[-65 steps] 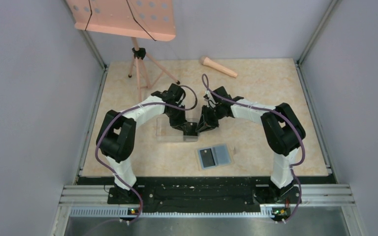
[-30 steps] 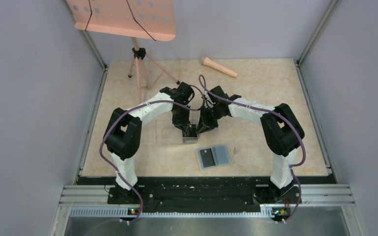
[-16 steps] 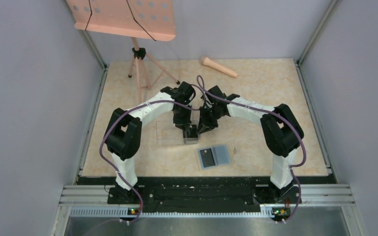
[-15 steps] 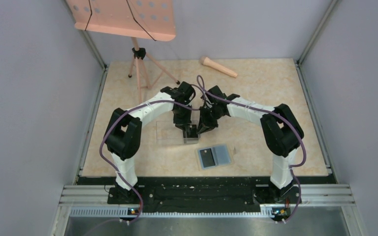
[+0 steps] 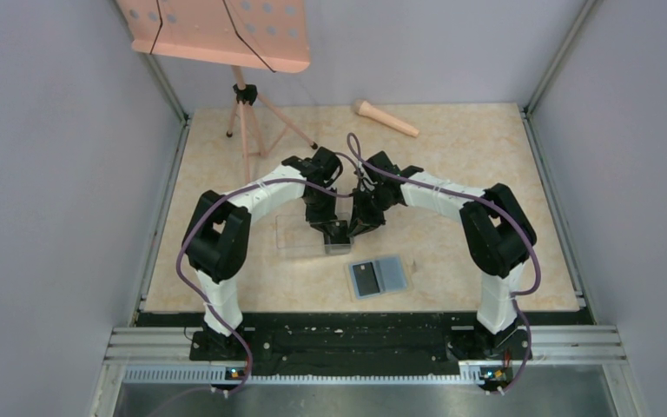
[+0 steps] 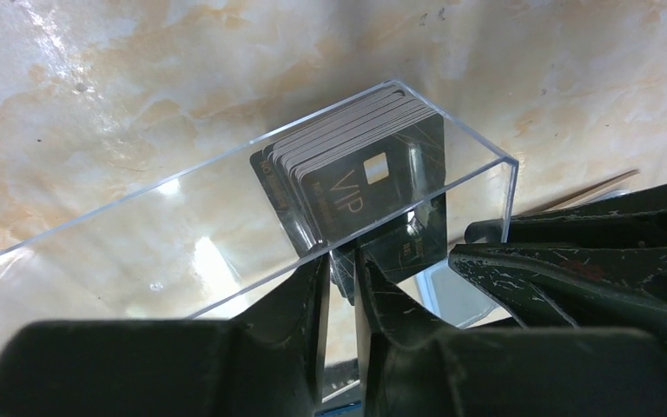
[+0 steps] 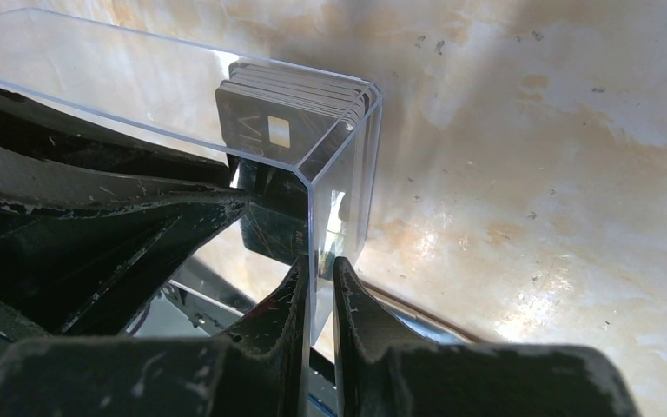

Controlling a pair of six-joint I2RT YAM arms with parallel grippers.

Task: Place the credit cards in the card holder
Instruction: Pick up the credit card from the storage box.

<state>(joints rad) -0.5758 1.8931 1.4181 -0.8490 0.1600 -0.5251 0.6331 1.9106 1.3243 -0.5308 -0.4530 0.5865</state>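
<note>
Beige marbled counter [image 5: 460, 156] inside lilac-grey walls [image 5: 52, 174]; a pink perforated music stand [image 5: 217, 30] on a tripod is back left, and a pink microphone-shaped stick [image 5: 386, 118] lies at the back. A long clear plastic box [image 5: 300, 233] sits mid-counter with a stack of dark credit cards [image 6: 356, 169] upright at its right end; the right end effector [image 7: 317, 265] is clenched on that end wall, and the left end effector [image 6: 340, 261] is nearly closed at the front card by the long wall, can't tell if it's gripping. The open card holder [image 5: 391, 274], light blue inside, lies flat nearer the bases, apart from the box, with one dark card [image 5: 366, 277] on its left half.
</note>
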